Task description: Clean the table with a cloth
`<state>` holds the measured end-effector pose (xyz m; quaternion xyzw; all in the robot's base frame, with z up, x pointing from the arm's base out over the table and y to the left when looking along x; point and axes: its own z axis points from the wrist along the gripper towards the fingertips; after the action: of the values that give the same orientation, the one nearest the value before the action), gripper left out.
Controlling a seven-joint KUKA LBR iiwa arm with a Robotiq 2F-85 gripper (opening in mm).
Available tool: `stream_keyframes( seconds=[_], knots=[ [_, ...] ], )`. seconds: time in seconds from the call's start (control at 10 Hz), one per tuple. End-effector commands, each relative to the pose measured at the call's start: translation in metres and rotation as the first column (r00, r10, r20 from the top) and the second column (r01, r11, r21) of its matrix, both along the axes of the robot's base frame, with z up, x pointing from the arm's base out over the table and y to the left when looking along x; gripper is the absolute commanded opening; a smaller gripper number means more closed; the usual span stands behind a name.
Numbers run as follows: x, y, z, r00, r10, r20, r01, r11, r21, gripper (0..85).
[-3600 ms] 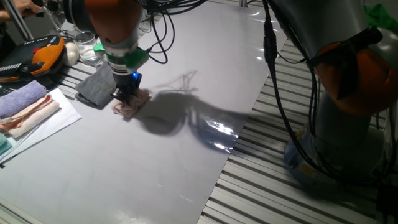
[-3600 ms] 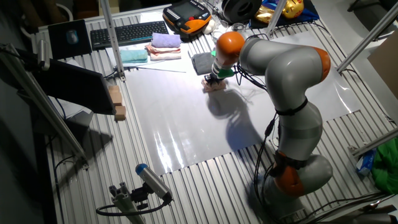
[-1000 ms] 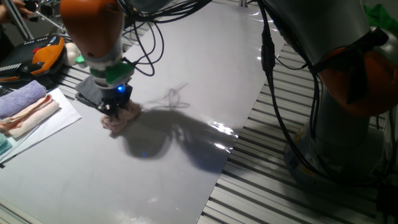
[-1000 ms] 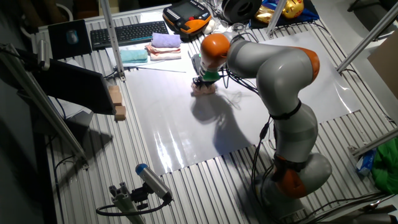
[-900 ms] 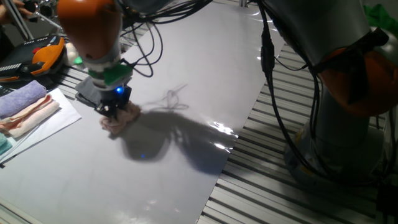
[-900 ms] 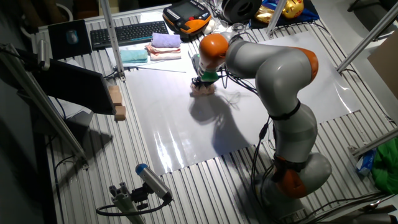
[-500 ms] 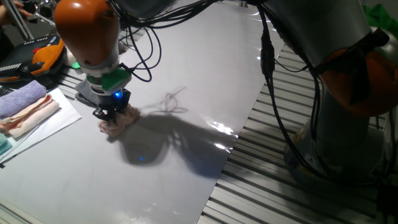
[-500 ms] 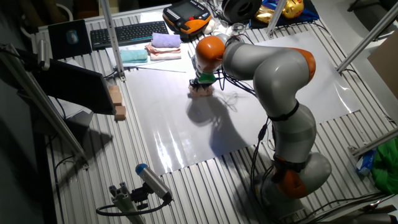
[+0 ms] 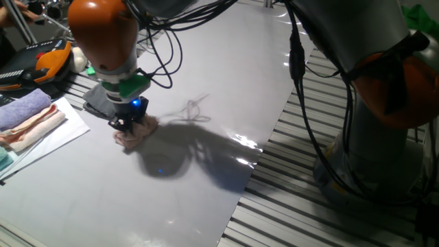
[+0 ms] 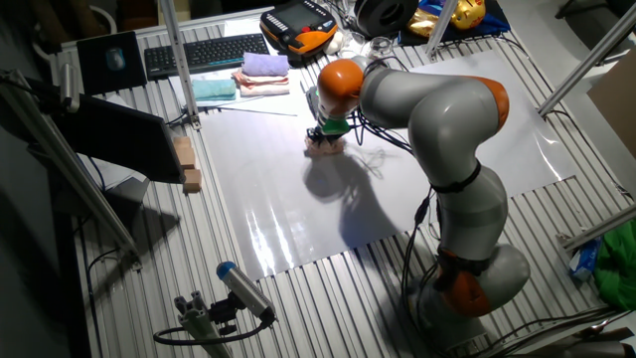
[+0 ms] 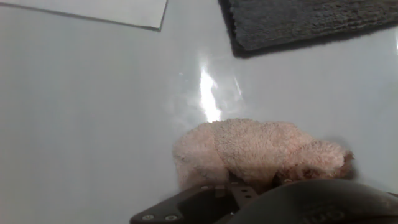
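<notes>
The gripper [image 9: 130,125] pointed straight down at the counter [image 9: 206,62], its jaws closed on the cloth [image 9: 135,133], a small pale pink bundle pressed against the glossy grey sheet; in the hand view the cloth [image 11: 261,152] lay bunched directly ahead of the jaws, touching the surface, with a bright glare streak just beyond it; a dark grey cloth [image 11: 311,22] lay flat nearby, apart from the pink one; in the other fixed view the gripper [image 10: 325,138] stood over the cloth [image 10: 324,147] near the sheet's far edge, close to the folded towels [image 10: 260,75]; a lavender towel [image 9: 24,108] rested on a white sheet of paper [image 9: 51,134] beside the working area.
</notes>
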<state>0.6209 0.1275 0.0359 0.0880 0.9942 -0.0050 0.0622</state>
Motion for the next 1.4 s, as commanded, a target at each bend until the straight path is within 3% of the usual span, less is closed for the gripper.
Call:
stream_keyframes(
  seconds=[0.0,0.7,0.9,1.3],
  knots=[
    [-0.0022,-0.003,0.001,1.000,0.002,-0.004,-0.002,1.000,-0.005,0.0],
    [-0.0111,-0.035,0.000,0.999,0.032,-0.002,-0.032,0.999,-0.010,0.0],
    [-0.0107,-0.041,0.007,0.999,0.044,-0.013,-0.044,0.998,-0.034,0.0],
    [-0.0161,-0.058,-0.002,0.998,0.066,0.010,-0.066,0.997,-0.047,0.0]
  ],
)
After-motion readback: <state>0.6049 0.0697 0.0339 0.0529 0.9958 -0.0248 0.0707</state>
